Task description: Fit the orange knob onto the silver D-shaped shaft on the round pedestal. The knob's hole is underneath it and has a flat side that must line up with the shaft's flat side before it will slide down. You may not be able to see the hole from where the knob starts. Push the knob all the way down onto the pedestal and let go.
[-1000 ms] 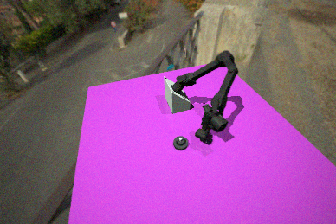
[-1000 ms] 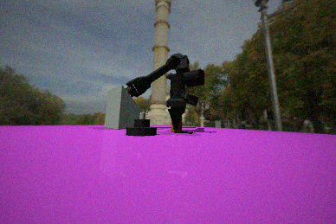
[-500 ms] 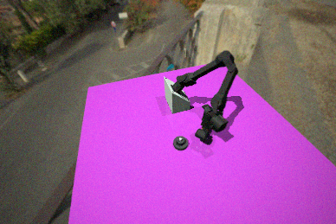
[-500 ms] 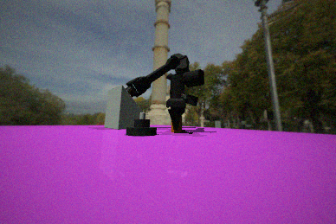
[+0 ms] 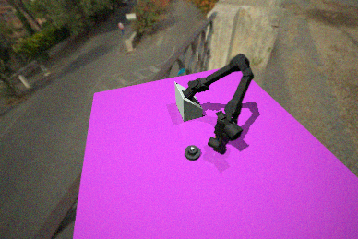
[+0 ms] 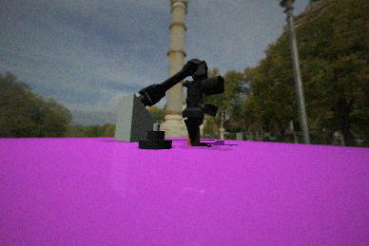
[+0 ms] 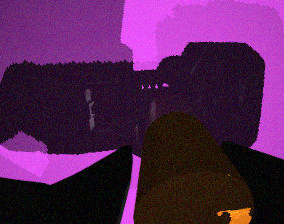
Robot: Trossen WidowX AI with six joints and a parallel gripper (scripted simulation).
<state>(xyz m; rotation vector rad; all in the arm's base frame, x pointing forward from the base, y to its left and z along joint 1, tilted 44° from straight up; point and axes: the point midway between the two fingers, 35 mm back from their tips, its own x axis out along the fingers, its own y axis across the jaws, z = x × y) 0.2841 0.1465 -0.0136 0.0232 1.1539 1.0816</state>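
The orange knob [image 6: 191,141] [image 7: 193,165] is down at the magenta table, right of the pedestal in the exterior view. It looks dark brown in the wrist view, with a small lit orange patch. My gripper [image 6: 193,142] [image 7: 177,151] is partly open around the knob, with a strip of table showing between the left finger and the knob. In the top view the arm mostly hides the knob. The round dark pedestal [image 5: 192,156] [image 6: 155,144] stands apart from the knob, with the bare silver shaft [image 5: 192,148] [image 6: 156,126] upright on it. The knob's hole and the shaft's flat side cannot be made out.
A pale grey wedge-shaped block [image 5: 192,111] [image 6: 126,118] stands at the arm's base, behind the pedestal. The magenta table [image 5: 138,177] [image 6: 190,197] lies under everything, and the arm's dark shadow falls on it around the gripper.
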